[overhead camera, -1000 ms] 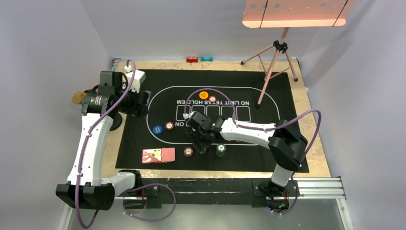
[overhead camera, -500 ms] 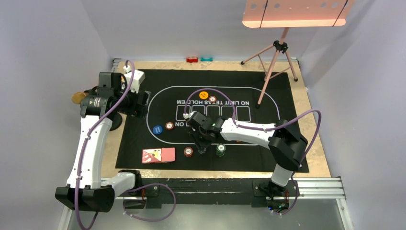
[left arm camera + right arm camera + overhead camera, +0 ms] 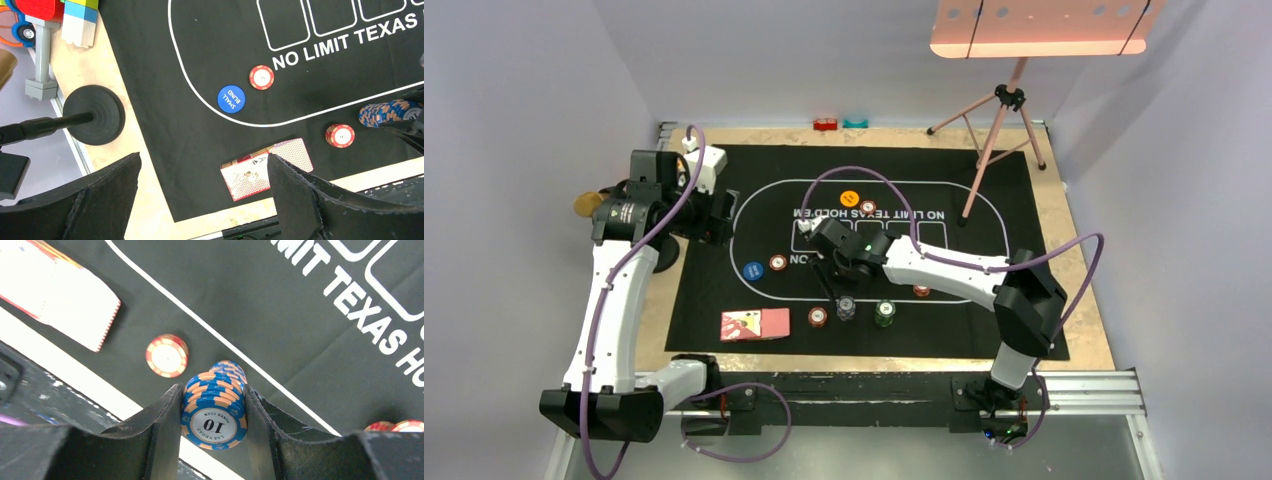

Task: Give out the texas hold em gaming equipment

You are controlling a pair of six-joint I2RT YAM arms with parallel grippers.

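Right wrist cam: the right gripper [image 3: 212, 405] is clamped on a stack of blue-and-peach striped poker chips [image 3: 214, 412]. One finger presses each side, jaws approx half closed, and the top chip reads "10". I can't tell if the stack is off the felt or sitting on it.

Top cam: it's at the near part of the black felt poker mat [image 3: 764, 165], just on the near side of the white oval line. It sits btwn a short stack of red-and-white chips [image 3: 818, 317] on its left and a stack of green chips [image 3: 884, 313] on its right, near both, touching neither.

The left gripper [image 3: 202, 160] has its fingers spread as wide as they go, holding nothing, and hovers over the mat's left edge. Its cam looks down on the pink-red-backed playing cards [image 3: 267, 167], lying flat by the mat's near-left corner. Further in is a round blue disc marked "SMALL BLIND" [image 3: 231, 99], just inside the oval's curve, w/ a single red-and-white chip [image 3: 261, 77] near it, not touching.

Far side, by the lettering: a round orange disc [image 3: 850, 198] w/ a small red-and-white chip [image 3: 868, 207] just beside it. More red chips [image 3: 921, 291] are partly hidden by the right arm.

Off the mat on the left are colourful toy bricks [image 3: 80, 20] and a round black stand base [image 3: 94, 115].
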